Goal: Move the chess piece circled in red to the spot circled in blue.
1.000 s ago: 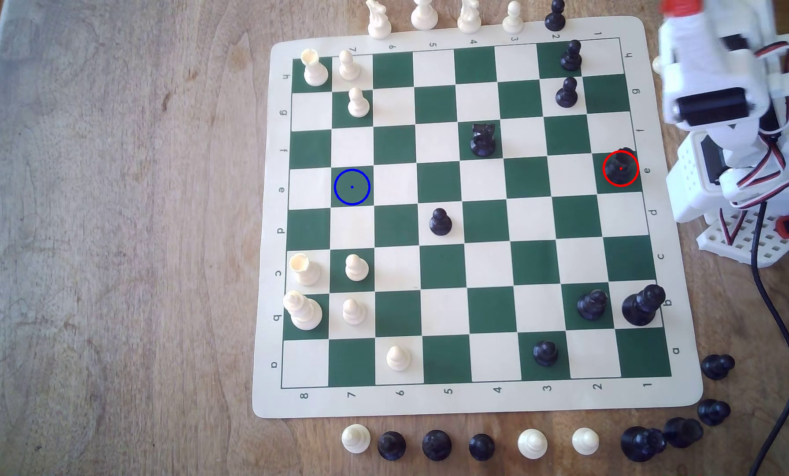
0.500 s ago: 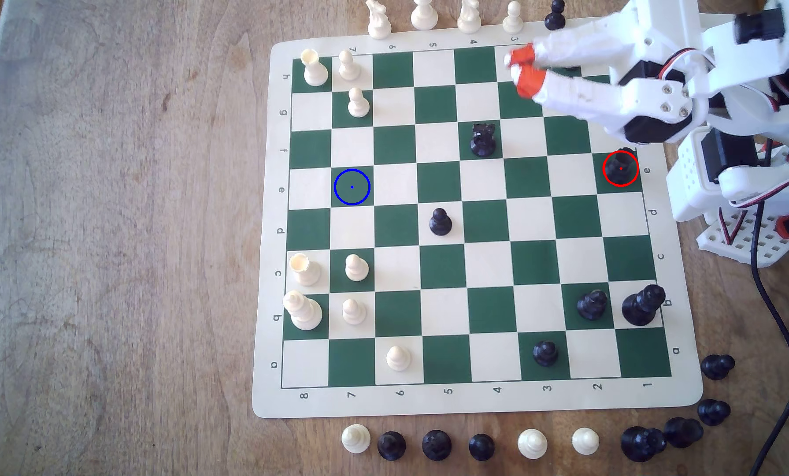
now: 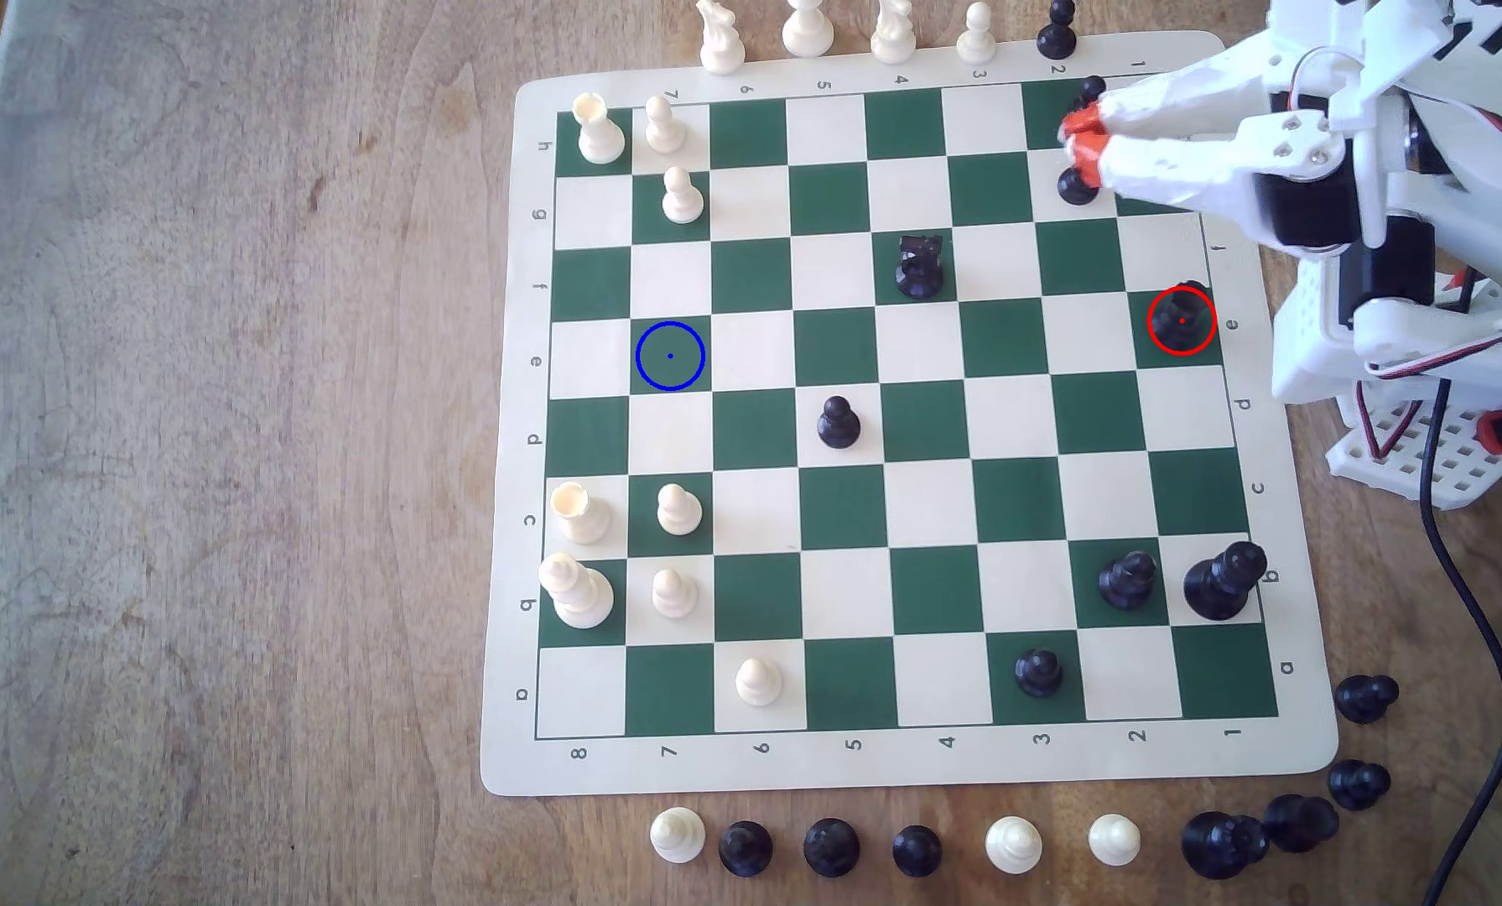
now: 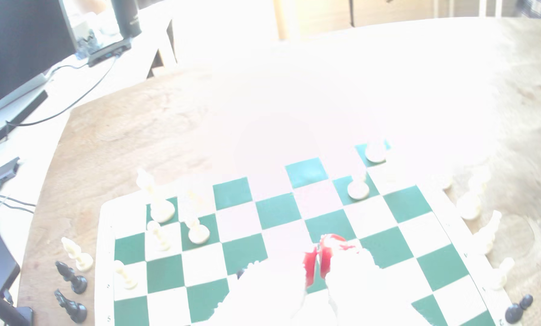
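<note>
1. Gripper [image 3: 1081, 148]: white printed jaws with orange-red tips, nearly pressed together with a thin gap, pinching nothing. It hovers over two round-headed black pawns [image 3: 1078, 185] in the board's far corner at the exterior view's right.
2. Glossy black stout chess piece [image 3: 1181, 315]: stands upright inside the red ring on a green edge square at the exterior view's right, apart from the gripper.
3. Dark green target square with blue ring and centre dot [image 3: 670, 355]: unoccupied, well apart from the piece, in the same row.
4. Green-and-cream roll-up chess board [image 3: 921, 762]: eight white pieces and eight black pieces stand on its squares.
5. Wrist view: heavily overexposed; the orange-red tips [image 4: 317, 261] sit close together above the board.
</note>
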